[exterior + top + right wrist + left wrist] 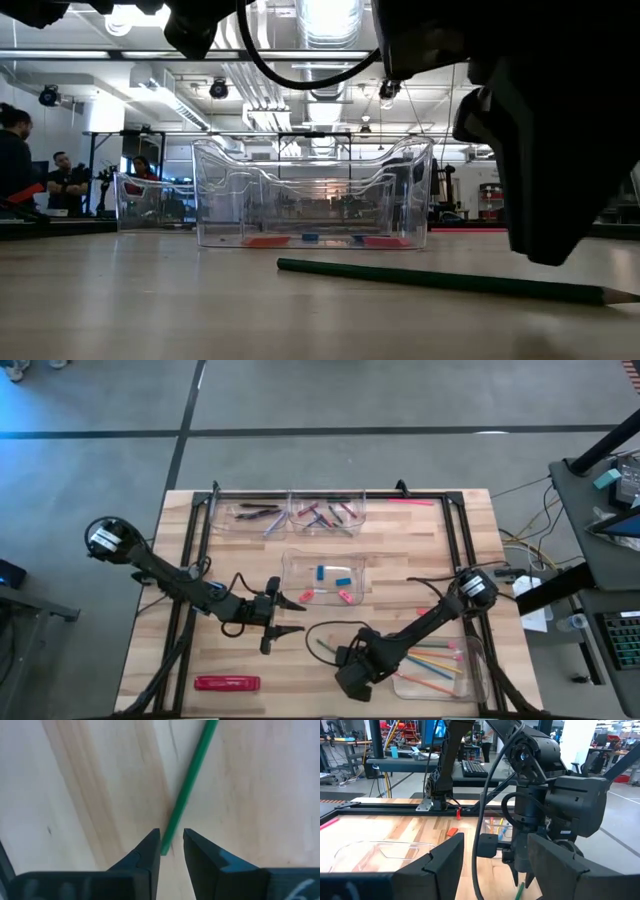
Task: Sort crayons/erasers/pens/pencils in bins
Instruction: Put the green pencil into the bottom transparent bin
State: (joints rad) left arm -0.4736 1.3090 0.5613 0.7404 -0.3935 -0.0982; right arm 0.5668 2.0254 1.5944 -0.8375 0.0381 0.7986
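Note:
A green pencil (190, 785) lies flat on the wooden table (250, 570); the low view shows its whole length (450, 280). My right gripper (172, 842) points down over one end of it, fingers a little apart on either side of that end, nothing pinched. My left gripper (292, 615) hovers open and level left of the middle. Four clear bins stand around: one with pens (255, 515), one with crayons (328, 515), one with erasers (325, 580), and one with pencils (440, 665).
A long red flat pack (228, 682) lies near the front left. A small orange-red block (423, 612) sits right of the eraser bin. A pink stick (410, 502) lies by the far rail. Black frame rails (195, 560) run along the table's sides.

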